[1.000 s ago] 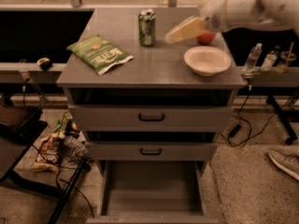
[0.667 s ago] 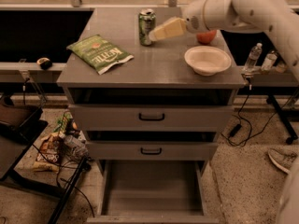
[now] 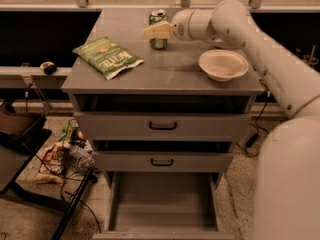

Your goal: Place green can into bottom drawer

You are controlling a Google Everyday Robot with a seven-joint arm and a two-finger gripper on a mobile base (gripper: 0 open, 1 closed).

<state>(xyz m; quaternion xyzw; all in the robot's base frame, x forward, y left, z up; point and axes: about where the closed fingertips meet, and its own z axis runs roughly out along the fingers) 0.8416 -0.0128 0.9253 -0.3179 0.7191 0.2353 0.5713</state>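
Observation:
The green can (image 3: 159, 43) stands upright at the back of the grey cabinet top (image 3: 165, 74), its silver top showing. My gripper (image 3: 156, 30) reaches in from the right on the white arm and sits right at the can's side, overlapping its middle in the camera view. The can rests on the cabinet top. The bottom drawer (image 3: 162, 204) is pulled open below the cabinet front, and its flat grey floor shows bare.
A flat green chip bag (image 3: 106, 57) lies at the left of the top. A white bowl (image 3: 223, 64) sits at the right, under my arm. Two upper drawers (image 3: 162, 125) with black handles are slightly open. Cables and clutter (image 3: 60, 156) lie on the floor at left.
My gripper has moved left across the cabinet top, from above the bowl to the green can. The can, bag, bowl and drawers have not moved.

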